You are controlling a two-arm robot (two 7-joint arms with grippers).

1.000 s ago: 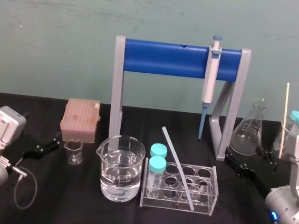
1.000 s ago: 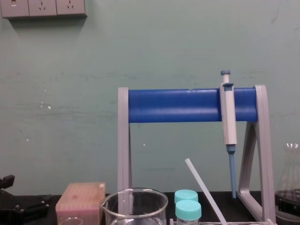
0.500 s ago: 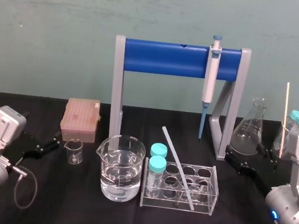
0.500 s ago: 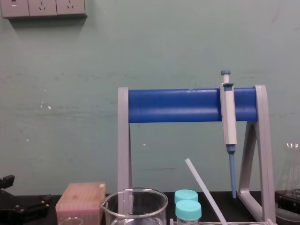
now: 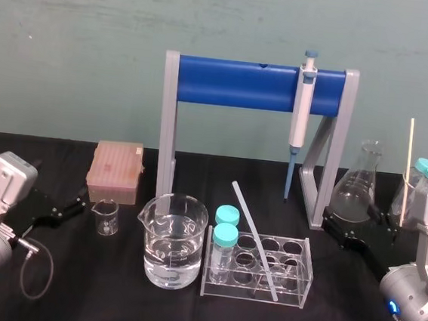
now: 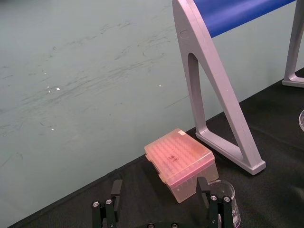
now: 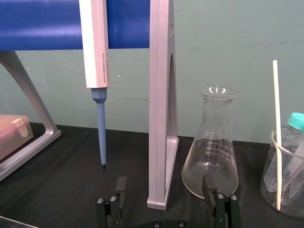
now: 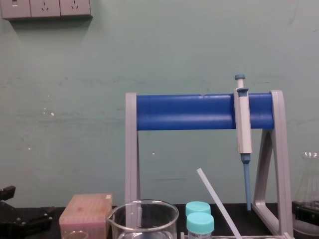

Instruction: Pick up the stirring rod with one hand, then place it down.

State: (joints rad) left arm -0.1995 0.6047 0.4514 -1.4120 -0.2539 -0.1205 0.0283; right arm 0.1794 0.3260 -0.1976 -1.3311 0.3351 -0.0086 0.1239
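Observation:
The stirring rod (image 5: 253,239) is a whitish translucent rod that leans up and to the left out of the clear tube rack (image 5: 301,279) in the middle of the table; its upper part shows in the chest view (image 8: 215,200). My right gripper (image 5: 358,226) hovers open low at the right, beside the conical flask (image 5: 355,191), well right of the rod. In its wrist view the right gripper (image 7: 164,183) has nothing between its fingers (image 7: 120,185). My left gripper (image 5: 69,210) rests open at the far left by the small beaker (image 5: 105,217), and it is also empty in its wrist view (image 6: 159,187).
A grey and blue stand (image 5: 236,83) holds a pipette (image 5: 302,108) behind the rack. A large beaker of water (image 5: 171,241) and two teal-capped tubes (image 5: 225,234) sit left of the rod. A pink tip box (image 5: 115,170) is at back left. A far-right beaker (image 7: 285,180) holds a thin stick (image 7: 277,137).
The right gripper has stayed beside the flask. The rod and the left arm have not moved.

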